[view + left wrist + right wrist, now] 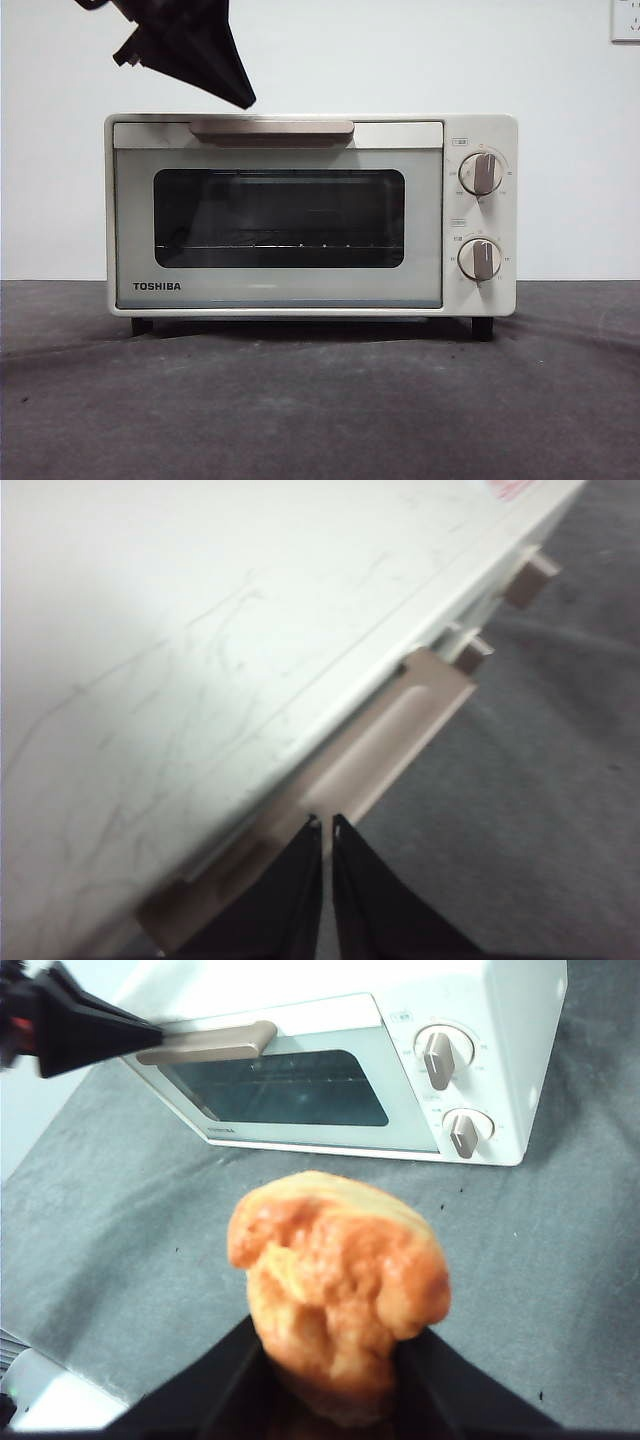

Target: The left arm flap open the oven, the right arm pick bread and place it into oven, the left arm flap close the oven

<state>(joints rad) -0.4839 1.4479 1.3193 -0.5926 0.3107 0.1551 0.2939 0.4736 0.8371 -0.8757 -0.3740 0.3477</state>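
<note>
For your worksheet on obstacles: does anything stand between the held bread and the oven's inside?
Yes. The oven door is shut, closing off the inside. The right gripper holds the bread in front of it; the left gripper is at the handle.

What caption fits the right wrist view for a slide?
Right gripper holds the bread before the closed Toshiba oven as the left gripper reaches its handle.

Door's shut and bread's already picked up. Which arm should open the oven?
Left. The left gripper, jaws nearly closed, sits at the oven's beige handle. The right gripper holds the bread, well back from the closed door.
</note>
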